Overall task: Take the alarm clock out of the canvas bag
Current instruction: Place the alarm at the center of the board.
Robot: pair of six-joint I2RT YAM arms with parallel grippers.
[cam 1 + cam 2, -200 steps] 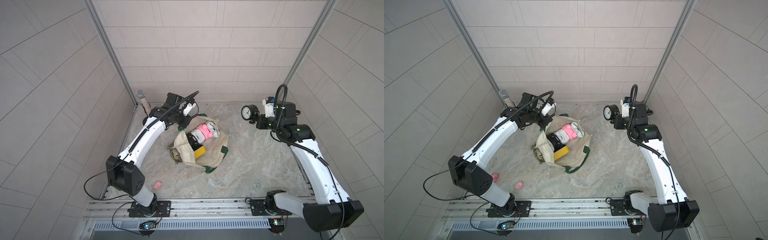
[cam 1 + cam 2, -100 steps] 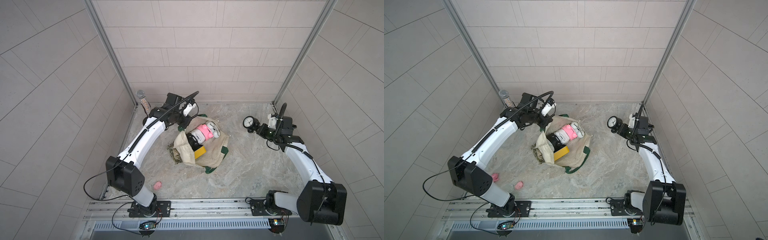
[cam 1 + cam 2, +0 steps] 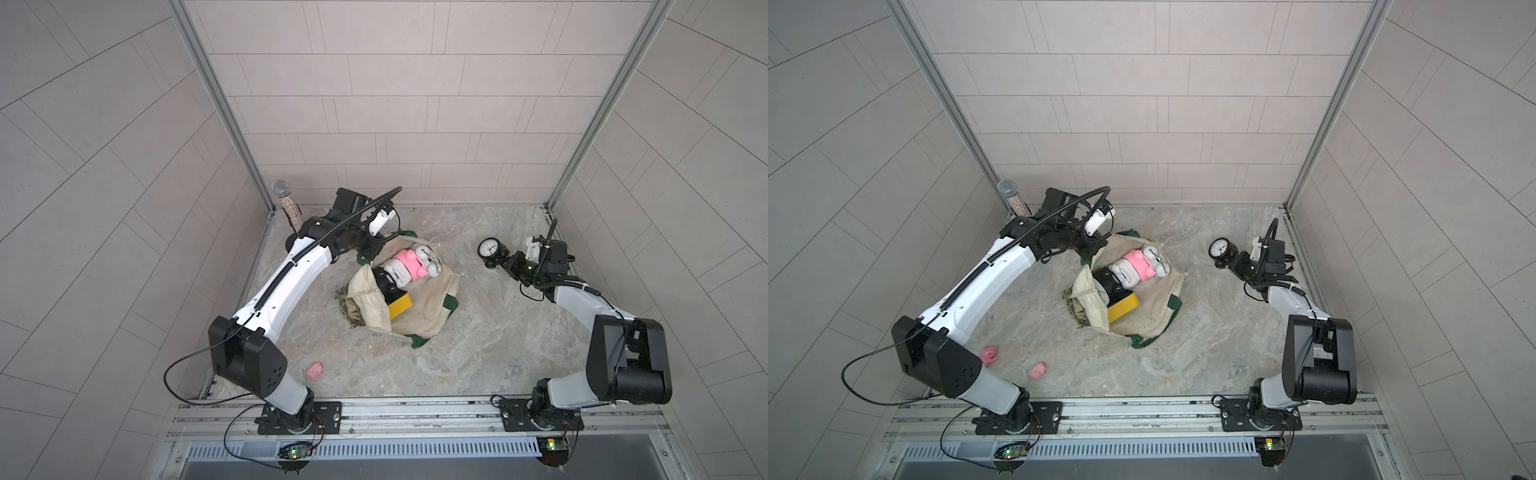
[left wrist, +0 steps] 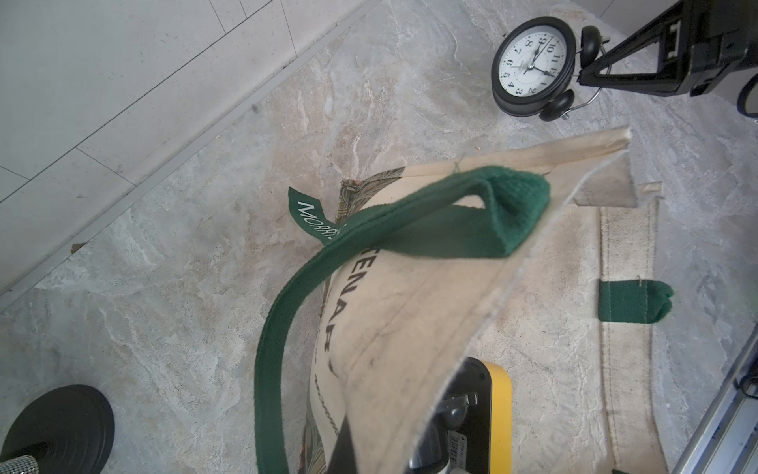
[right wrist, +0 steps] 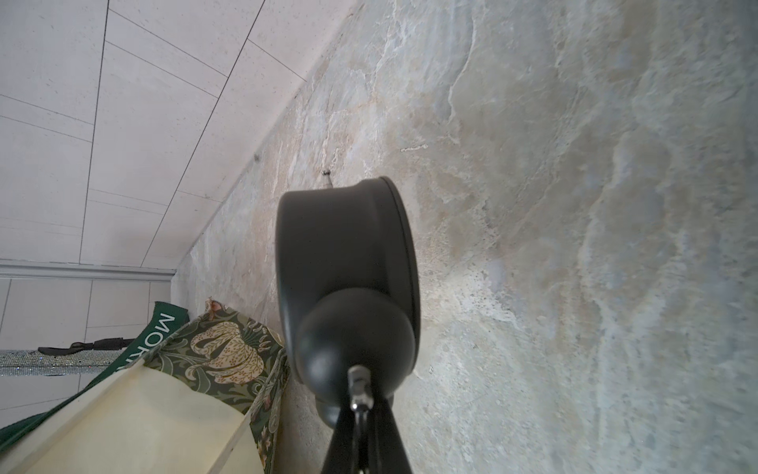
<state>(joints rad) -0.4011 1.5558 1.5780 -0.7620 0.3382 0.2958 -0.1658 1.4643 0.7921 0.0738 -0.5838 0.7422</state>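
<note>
Centre of both top views: canvas bag [image 3: 424, 309] [image 3: 1154, 305] slumped open on the marble surface [image 3: 478, 345], with its leaf-patterned base toward the left. Lying in its mouth are a pink-and-white toy [image 3: 409, 266], a black item and a yellow box [image 3: 401, 306]. A glitter microphone [image 3: 284, 201] stands in the upper left corner, behind my left arm. Small pink pieces [image 3: 989, 355] lie at lower left, well apart from the bag.

The alarm clock [image 3: 489, 249] [image 4: 531, 65] is out of the bag, to its right and clear of it. It is black with twin bells and a white face. I cannot tell whether it touches the surface.

Right fingers [image 3: 501, 263] are pressed together on the clock's top, between the bells. Left fingers [image 3: 371, 250] pinch the bag's rim by a dark green handle [image 4: 369, 230], and that edge is lifted.
</note>
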